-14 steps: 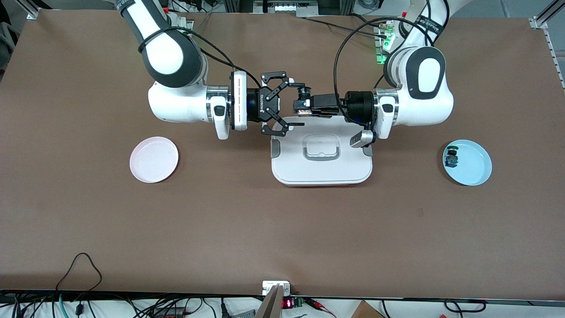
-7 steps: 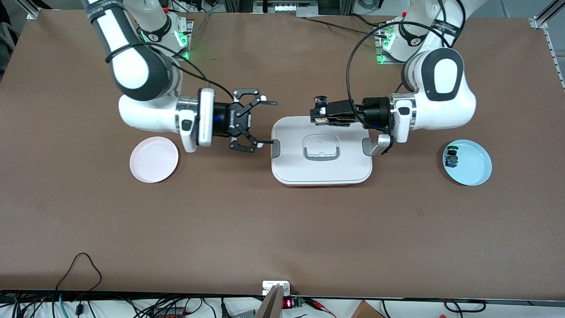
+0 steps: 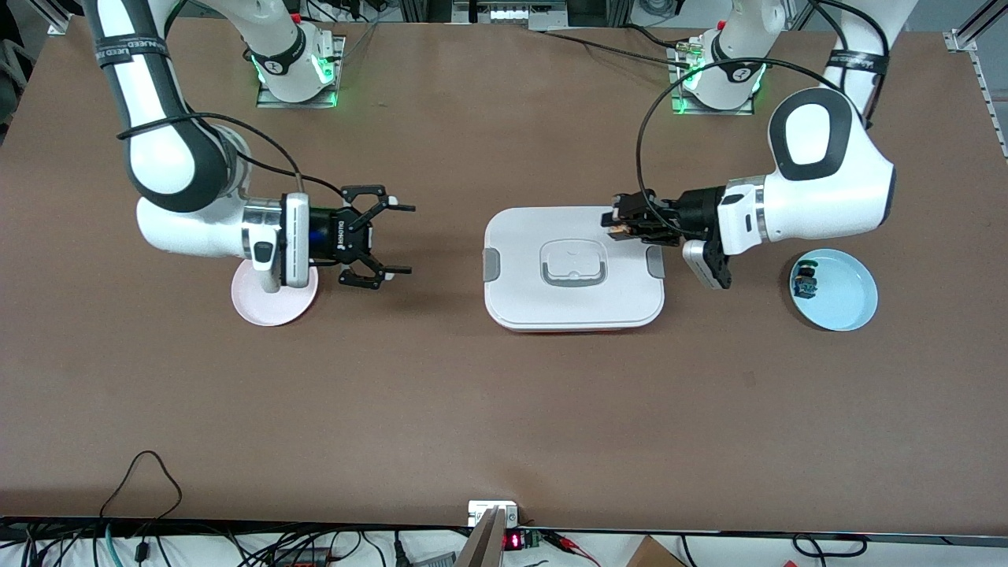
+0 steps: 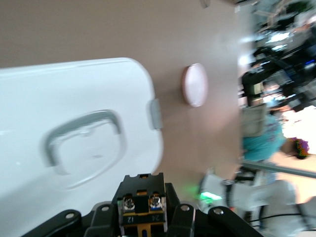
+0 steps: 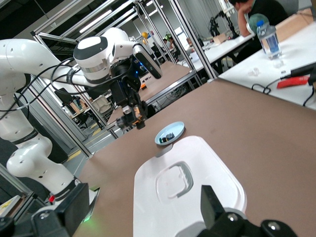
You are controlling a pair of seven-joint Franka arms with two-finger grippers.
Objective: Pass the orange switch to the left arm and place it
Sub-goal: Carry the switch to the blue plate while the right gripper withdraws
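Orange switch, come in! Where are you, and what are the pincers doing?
Left pincer shut on orange switch, over box edge. Right pincer open, empty, beside pink plate. Box between them.

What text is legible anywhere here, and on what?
"ROBOTIQ": body of the right tool, reads sideways.
"12" and "24": underside of the switch, blurred, likely but not certain.
Arm band: lettering too blurred to read.
Red display at table edge: digits too small.

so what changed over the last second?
Both arms pulled apart from over the box. Right pincer, open, backed toward the pink plate. Left pincer, shut on the switch, drew back toward the blue plate. No handover. Box and plates unmoved.
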